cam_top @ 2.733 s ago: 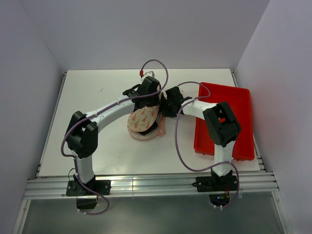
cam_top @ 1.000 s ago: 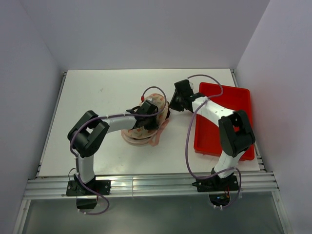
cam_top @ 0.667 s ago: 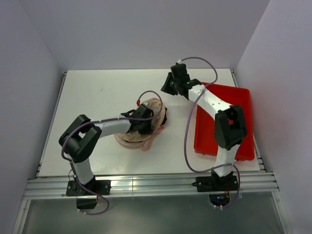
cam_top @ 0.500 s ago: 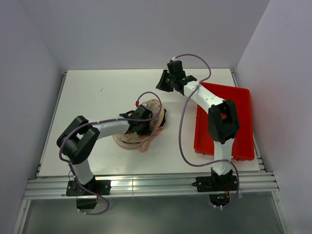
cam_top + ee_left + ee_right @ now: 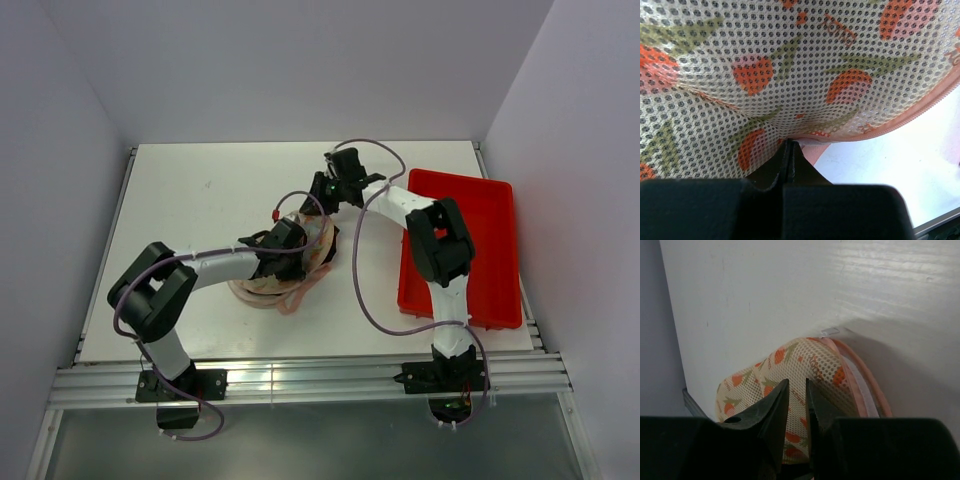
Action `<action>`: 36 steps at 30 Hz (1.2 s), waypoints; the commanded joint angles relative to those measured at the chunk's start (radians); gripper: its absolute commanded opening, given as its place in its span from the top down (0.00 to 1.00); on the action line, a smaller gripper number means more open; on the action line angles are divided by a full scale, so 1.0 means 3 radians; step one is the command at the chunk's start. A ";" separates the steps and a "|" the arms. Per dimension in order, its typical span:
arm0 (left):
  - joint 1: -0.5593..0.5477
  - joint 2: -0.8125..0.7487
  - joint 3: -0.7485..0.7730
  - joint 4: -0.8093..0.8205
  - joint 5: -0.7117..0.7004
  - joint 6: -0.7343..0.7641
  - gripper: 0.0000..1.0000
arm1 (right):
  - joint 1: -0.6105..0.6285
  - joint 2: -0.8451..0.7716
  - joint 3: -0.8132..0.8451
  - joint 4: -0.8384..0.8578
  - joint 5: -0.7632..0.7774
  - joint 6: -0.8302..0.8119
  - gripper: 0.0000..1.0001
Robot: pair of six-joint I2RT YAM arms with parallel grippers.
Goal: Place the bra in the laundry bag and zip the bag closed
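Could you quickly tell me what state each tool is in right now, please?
Left tool: closed, pinching the bag at its rim.
Right tool: slightly open, holding nothing.

White arms (image 5: 225,262), black joints (image 5: 160,290), purple cables (image 5: 358,290)

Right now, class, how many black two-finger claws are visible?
2. The left claw is shut on the beige, orange-printed mesh laundry bag; the right claw hangs open beside its far edge.
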 commanded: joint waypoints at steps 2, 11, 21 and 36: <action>0.0054 -0.0058 -0.0154 -0.0155 -0.0061 0.0053 1.00 | 0.0099 0.0038 -0.0103 0.0200 -0.0181 -0.0080 0.74; 0.0279 -0.0079 -0.0236 -0.0226 -0.0056 -0.0019 1.00 | 0.0135 -0.0228 -0.0599 -0.0188 0.0846 -0.0049 0.76; 0.0596 0.0237 0.0116 -0.0471 -0.0311 -0.0044 1.00 | 0.0227 -0.0948 -0.1493 -0.0081 0.1312 -0.0004 0.78; 0.0811 0.0944 0.1466 -0.1024 -0.0670 0.0298 1.00 | 0.1219 -0.1037 -0.1679 0.0206 0.1072 0.0462 0.79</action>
